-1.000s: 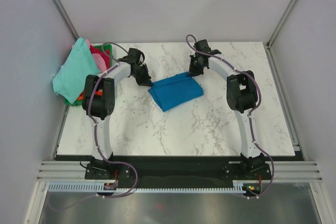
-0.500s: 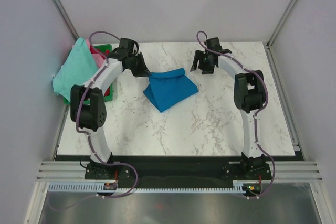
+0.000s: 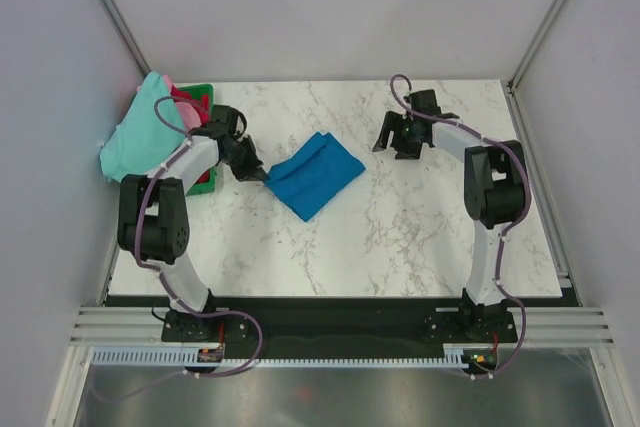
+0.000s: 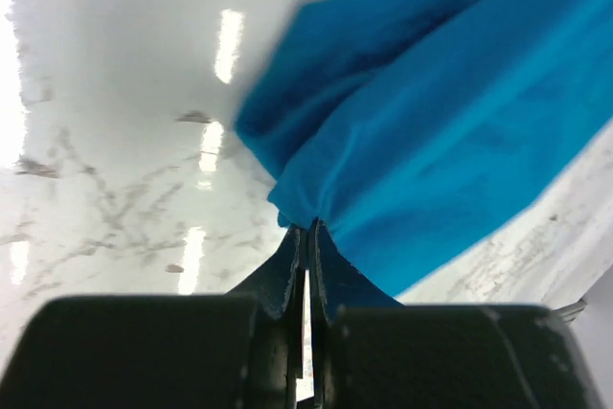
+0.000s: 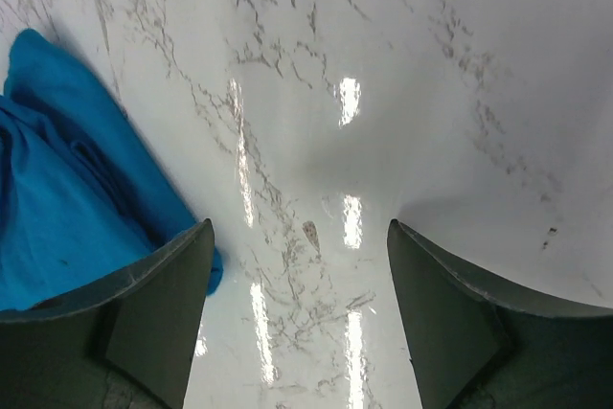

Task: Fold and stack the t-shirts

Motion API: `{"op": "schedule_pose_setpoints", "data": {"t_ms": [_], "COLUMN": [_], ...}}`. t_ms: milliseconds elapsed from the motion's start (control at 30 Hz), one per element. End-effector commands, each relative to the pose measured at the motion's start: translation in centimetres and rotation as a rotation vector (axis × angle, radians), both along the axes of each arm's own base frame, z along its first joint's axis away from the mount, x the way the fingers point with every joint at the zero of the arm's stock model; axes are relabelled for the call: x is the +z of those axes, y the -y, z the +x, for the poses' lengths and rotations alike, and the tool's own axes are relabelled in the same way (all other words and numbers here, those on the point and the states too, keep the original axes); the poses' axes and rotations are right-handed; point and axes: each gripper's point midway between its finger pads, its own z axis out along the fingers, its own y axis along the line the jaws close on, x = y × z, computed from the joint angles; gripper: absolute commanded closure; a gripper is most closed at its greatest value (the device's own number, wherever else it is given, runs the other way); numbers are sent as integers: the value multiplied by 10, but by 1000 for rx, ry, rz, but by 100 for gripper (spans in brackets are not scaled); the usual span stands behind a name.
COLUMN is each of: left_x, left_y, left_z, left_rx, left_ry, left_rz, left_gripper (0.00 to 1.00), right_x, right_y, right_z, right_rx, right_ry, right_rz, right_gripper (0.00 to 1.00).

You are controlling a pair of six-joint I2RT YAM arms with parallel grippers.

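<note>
1. Left gripper (image 4: 306,237): jaws pressed together on the blue shirt's (image 4: 450,131) left edge. The pinch takes only a little cloth, right at the tips.
2. Right gripper (image 5: 299,237): jaws wide apart, holding nothing, over bare table (image 5: 402,93) just right of the shirt's corner.
3. The blue shirt lies mid-table, a little left of centre, folded into a rough rectangle with uneven layers along one long side.
4. Judged step: settling the last fold.
5. To do it well, bring the left pinch low to the table before letting go, so the layers do not spring open.
6. Draw the edge outward gently and flat. Lifting risks undoing the fold.
7. The free right gripper could pin the right corner as an anchor.
8. Far left: the basket (image 3: 205,95), with a mint shirt (image 3: 140,137) draped over its rim. This one is probably next.
</note>
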Motion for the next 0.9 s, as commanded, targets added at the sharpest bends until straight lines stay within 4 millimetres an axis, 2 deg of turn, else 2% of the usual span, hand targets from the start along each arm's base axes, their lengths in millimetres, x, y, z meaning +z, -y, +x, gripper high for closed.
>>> {"op": "schedule_pose_setpoints", "data": {"t_ms": [0, 33, 67, 167, 200, 233, 267, 333, 367, 400, 433, 467, 500, 533, 567, 633, 667, 700, 733, 800, 833, 867], "left_x": [-20, -23, -24, -21, -18, -9, 5, 27, 47, 62, 71, 77, 83, 89, 89, 81, 77, 64, 58, 46, 26, 16], "left_y": [-19, -23, -27, -31, -32, -33, -35, -34, -27, -20, -3, 6, 18, 30, 51, 76, 86, 94, 103, 112, 112, 107], "left_z": [-2, -2, 3, 14, 13, 19, 20, 22, 23, 28, 27, 28, 31, 38, 34, 43, 44, 52, 53, 60, 63, 68], "left_rx": [60, 57, 63, 34, 32, 37, 47, 56, 43, 8, -44, -73, -122, -160, -231, -331, -366, -404, -435, -472, -471, -456], "left_ry": [-43, -36, -15, 15, 2, 20, 58, 124, 190, 253, 292, 317, 350, 392, 392, 398, 389, 375, 363, 347, 307, 289], "left_rz": [7, 22, 42, 76, 85, 91, 99, 125, 148, 160, 161, 158, 147, 120, 55, 10, -10, -15, -31, -50, -42, -15], "left_gripper": [96, 67, 43, 29, 24, 6, 5, 7, 8, 10, 14, 15, 16, 18, 20, 25, 25, 25, 27, 29, 30, 30], "right_x": [45, 45, 52, 53, 59, 59, 70, 79, 86, 96, 107, 109, 112, 120, 113, 120, 106, 103, 103, 81, 68, 53], "right_y": [-10, -14, -17, -24, -26, -29, -36, -44, -49, -65, -75, -86, -106, -116, -126, -146, -150, -155, -160, -160, -157, -152], "right_z": [3, 0, -2, -10, -12, -17, -22, -27, -28, -35, -34, -36, -43, -38, -37, -33, -30, -28, -24, -20, -20, -20], "right_rx": [38, 51, 67, 91, 97, 106, 130, 154, 169, 207, 232, 259, 306, 324, 341, 370, 371, 379, 386, 374, 371, 359], "right_ry": [120, 124, 134, 139, 153, 152, 177, 207, 227, 248, 280, 287, 294, 316, 301, 320, 293, 288, 294, 260, 243, 226], "right_rz": [74, 87, 107, 121, 123, 125, 134, 142, 148, 162, 175, 181, 190, 196, 197, 225, 227, 238, 253, 234, 217, 189], "right_gripper": [20, 20, 20, 19, 20, 20, 20, 20, 20, 21, 22, 24, 25, 26, 28, 28, 29, 29, 30, 30, 30, 30]}}
